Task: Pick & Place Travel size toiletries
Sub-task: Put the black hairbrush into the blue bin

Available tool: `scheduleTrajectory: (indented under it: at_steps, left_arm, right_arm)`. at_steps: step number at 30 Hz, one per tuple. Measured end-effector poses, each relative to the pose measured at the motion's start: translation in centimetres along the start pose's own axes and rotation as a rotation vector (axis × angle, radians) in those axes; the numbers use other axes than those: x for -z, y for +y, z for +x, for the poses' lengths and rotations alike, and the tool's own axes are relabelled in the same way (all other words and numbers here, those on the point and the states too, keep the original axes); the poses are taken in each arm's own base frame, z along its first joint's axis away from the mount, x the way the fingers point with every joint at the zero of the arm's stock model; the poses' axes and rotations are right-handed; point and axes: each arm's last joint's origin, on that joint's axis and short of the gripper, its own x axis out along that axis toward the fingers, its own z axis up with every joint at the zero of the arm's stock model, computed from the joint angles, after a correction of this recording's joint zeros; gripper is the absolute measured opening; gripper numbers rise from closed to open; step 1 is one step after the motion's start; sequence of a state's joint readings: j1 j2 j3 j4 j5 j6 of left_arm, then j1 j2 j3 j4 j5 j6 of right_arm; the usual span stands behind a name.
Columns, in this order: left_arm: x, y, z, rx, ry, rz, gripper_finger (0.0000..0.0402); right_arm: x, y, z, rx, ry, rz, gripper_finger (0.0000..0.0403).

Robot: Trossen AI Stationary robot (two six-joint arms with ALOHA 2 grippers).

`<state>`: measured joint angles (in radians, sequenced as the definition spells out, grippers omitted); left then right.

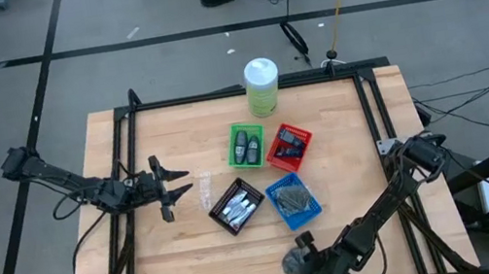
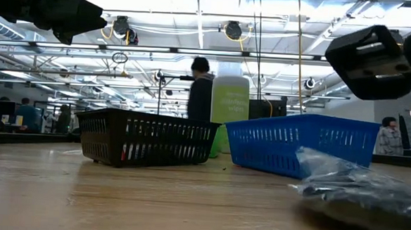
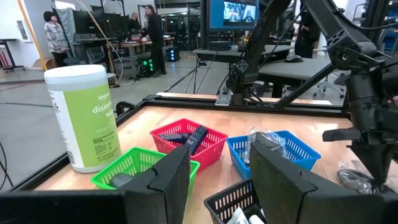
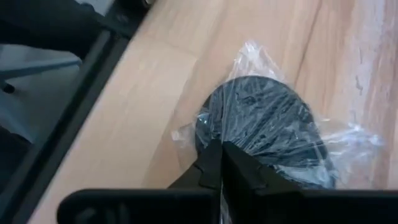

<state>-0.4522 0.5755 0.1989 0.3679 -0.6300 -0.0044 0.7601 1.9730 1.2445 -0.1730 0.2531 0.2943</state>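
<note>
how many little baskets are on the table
4, clustered mid-table: green basket beside the red basket on the far side, black basket beside the blue basket on the near side. None looks hidden.

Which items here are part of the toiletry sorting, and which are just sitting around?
Part of the job:
- wrapped grey disc, right pincer shut on its wrap
- oval bottles
- navy packs
- white tubes

Sitting around:
- pale-green canister
- left pincer, waiting

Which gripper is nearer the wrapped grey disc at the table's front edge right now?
The right. The right gripper is shut at the edge of the wrapped grey disc near the front edge. The left gripper hangs open over the table's left side, beyond the black tray.
</note>
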Motion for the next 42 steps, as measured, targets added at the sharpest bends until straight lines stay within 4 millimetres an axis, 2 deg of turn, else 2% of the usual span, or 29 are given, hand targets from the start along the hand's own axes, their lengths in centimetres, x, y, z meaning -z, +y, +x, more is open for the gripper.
scheduleTrajectory:
  at_steps: [10, 20, 33, 42]
  left_arm:
    - [0.0, 0.0, 0.0, 0.0, 0.0, 0.0, 0.0164]
    - [0.0, 0.0, 0.0, 0.0, 0.0, 0.0, 0.0164]
    - [0.0, 0.0, 0.0, 0.0, 0.0, 0.0, 0.0163]
    - [0.0, 0.0, 0.0, 0.0, 0.0, 0.0, 0.0163]
  right_arm:
    - [-2.0, -0.1, -2.8, -0.03, -0.123, -0.017, 0.0]
    - [-3.8, -0.7, -6.7, -0.021, -0.241, -0.033, 0.0]
    - [-4.9, -1.8, -11.3, 0.043, -0.335, -0.091, 0.0]
    - [-4.7, -3.3, -12.2, 0.121, -0.293, -0.094, 0.0]
